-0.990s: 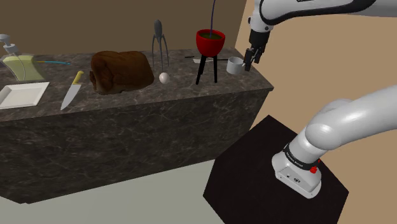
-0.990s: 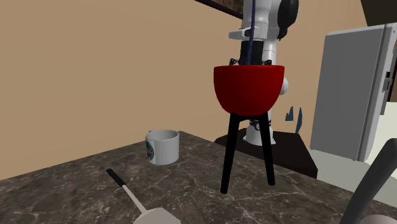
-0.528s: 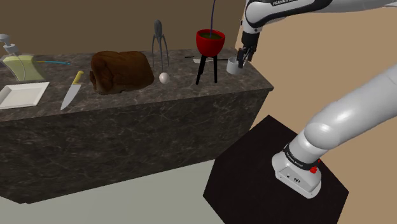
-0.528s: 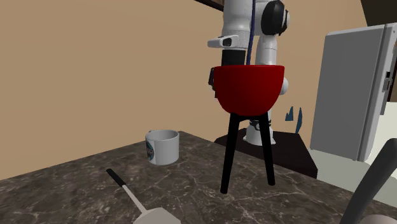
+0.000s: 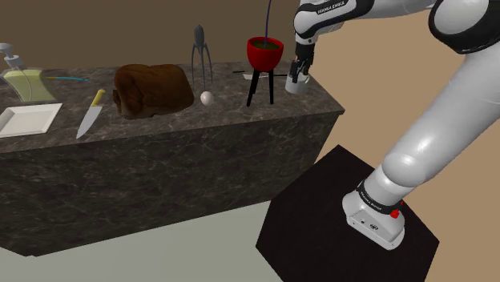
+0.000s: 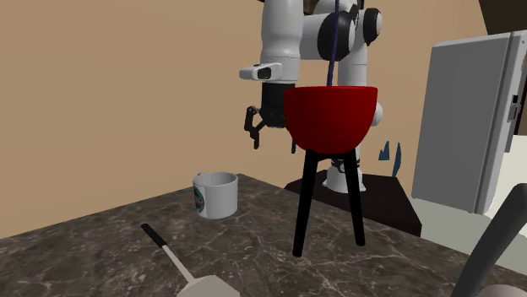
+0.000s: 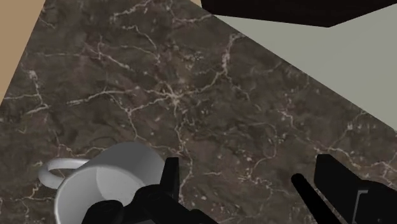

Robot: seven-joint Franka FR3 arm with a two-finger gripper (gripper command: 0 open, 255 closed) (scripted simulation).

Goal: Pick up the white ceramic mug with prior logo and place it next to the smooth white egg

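arm (image 5: 433,136): white, arched high and reaching across | wrist: turned so the hand points straight down | gripper (image 5: 295,78) (image 6: 255,137) (image 7: 248,184): black fingers apart, clasping nothing, hanging above the counter's (image 5: 240,120) far right corner in the shoulder view

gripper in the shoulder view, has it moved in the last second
Yes. The gripper has shifted toward the shoulder view's left, from right of the mug to over it, nearer the red bowl.

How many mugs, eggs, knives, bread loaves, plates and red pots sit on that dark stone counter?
White mug with a logo: 1
Smooth white egg: 1
Yellow-handled kitchen knife: 1
Brown bread loaf: 1
Square white plate: 1
Red pot on black legs: 1
Total: 6
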